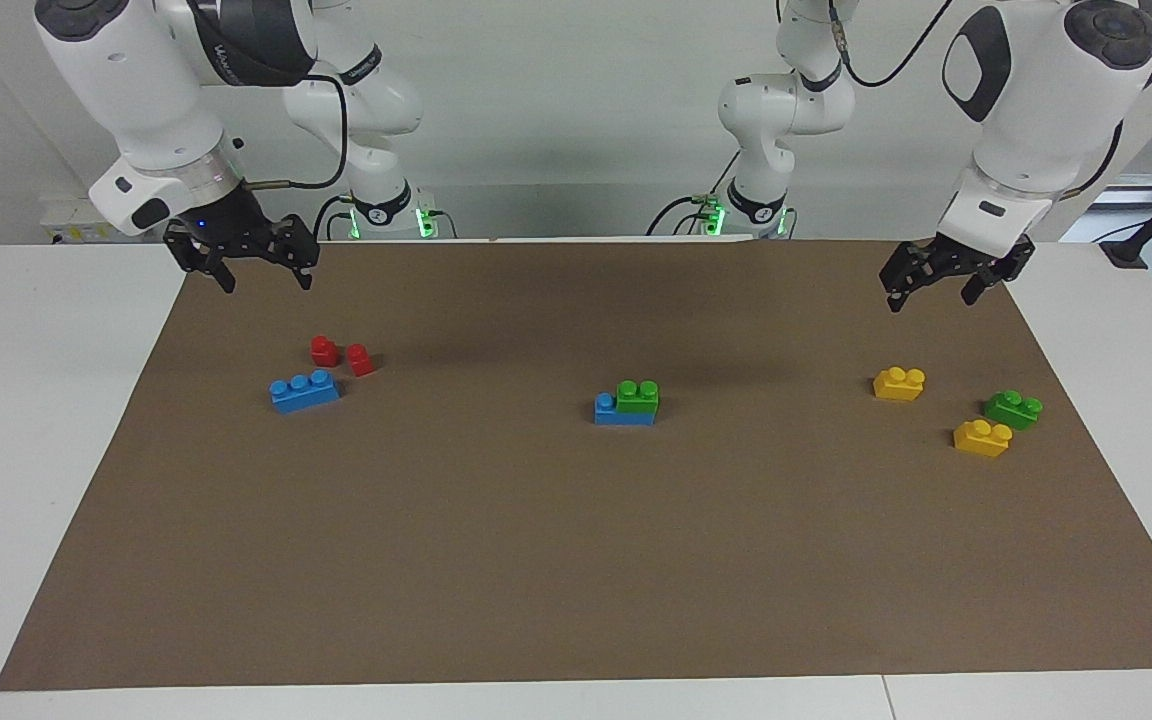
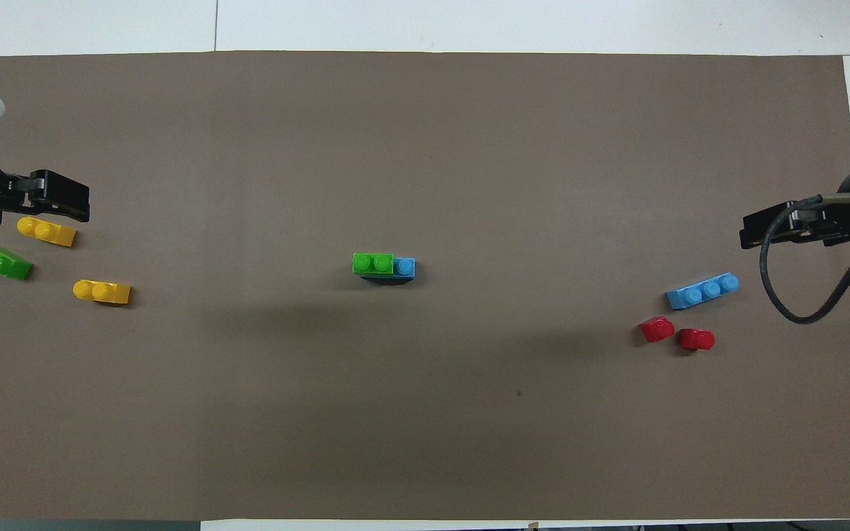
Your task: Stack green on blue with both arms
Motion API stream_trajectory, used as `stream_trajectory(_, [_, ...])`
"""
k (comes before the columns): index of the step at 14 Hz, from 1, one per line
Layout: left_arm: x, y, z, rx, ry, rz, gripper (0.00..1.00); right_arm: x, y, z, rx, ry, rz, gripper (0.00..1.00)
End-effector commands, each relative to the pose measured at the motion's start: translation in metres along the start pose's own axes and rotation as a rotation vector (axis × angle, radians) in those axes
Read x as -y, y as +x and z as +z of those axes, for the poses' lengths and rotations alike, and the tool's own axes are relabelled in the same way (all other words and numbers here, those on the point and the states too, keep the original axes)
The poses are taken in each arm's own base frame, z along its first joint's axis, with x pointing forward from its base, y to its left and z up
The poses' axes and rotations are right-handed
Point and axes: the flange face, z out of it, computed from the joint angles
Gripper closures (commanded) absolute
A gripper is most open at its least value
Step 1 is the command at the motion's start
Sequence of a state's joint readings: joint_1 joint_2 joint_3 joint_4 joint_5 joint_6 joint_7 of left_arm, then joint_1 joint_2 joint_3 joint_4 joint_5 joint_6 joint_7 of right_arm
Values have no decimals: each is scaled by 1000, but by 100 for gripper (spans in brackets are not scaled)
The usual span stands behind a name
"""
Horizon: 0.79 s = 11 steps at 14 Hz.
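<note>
Green brick (image 1: 638, 395) sits on blue brick (image 1: 623, 410) mid-mat | you see left gripper (image 1: 946, 285) and right gripper (image 1: 261, 268) up, open, empty | spare blue (image 1: 304, 390), red (image 1: 341, 354), yellow (image 1: 899, 383) bricks lie apart.

Open brown mat (image 1: 576, 560) is lying around the centre stack (image 1: 628, 403); red pieces (image 1: 341, 355) are crowding the spare blue brick (image 1: 304, 391).

A brown mat (image 1: 576, 560) covers the white table (image 1: 46, 400) before a pale wall (image 1: 576, 120).

Two yellow bricks (image 1: 899, 384) (image 1: 982, 438), two red pieces (image 1: 324, 350) (image 1: 360, 359), brown mat (image 1: 576, 560).
</note>
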<state>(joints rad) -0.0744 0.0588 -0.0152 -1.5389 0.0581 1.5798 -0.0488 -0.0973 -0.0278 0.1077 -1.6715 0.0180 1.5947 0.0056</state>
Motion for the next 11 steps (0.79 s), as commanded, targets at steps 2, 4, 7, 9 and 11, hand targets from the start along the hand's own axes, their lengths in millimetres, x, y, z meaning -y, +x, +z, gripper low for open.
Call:
stream_trajectory(2, [3, -10, -14, 1, -47, 12, 0, -3, -2, 0, 19, -20, -18, 0])
stream_trajectory(4, [3, -12, -16, -3, -50, 12, 0, -3, -3, 0, 22, -20, -17, 0])
stream_trajectory(7, [4, -12, -18, -7, -81, 7, 0, -3, -3, 1, 25, -26, -21, 0])
stream_trajectory(9, [4, -14, -18, -8, -84, 7, 0, -3, -3, 1, 25, -43, -28, 0])
stream_trajectory(11, [4, -14, -18, -7, -84, 7, 0, 0, -3, 2, 25, -45, -32, 0])
